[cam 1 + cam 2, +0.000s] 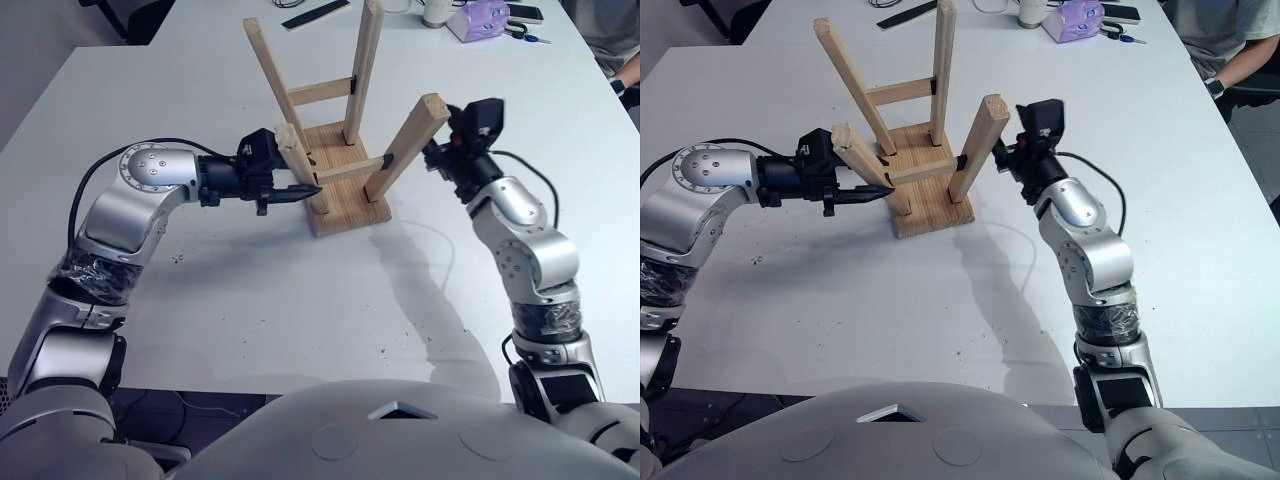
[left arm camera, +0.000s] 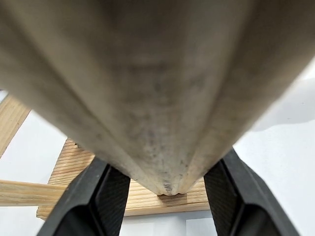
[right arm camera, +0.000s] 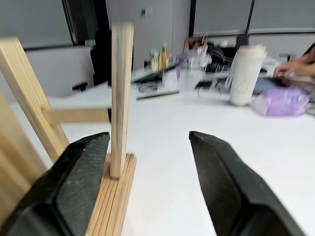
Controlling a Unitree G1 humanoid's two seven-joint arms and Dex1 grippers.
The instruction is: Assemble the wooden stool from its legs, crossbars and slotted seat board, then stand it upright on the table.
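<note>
The wooden stool stands upside down on the white table, its slotted seat board (image 1: 350, 212) flat and its legs pointing up. Two far legs (image 1: 364, 70) are joined by a crossbar (image 1: 320, 92). My left gripper (image 1: 300, 190) is shut on the short near-left leg (image 1: 292, 148), which looms large between the black fingers (image 2: 93, 206) in the left wrist view. A second crossbar (image 1: 350, 170) runs from it to the tilted near-right leg (image 1: 405, 150). My right gripper (image 1: 435, 155) stands open just right of that leg, its fingers (image 3: 74, 187) wide apart with nothing between them.
Along the table's back edge lie a purple pack (image 1: 480, 18), a white cup (image 1: 436, 10) and a black strip (image 1: 315, 14). Bare white table (image 1: 300, 300) stretches from the stool to the near edge.
</note>
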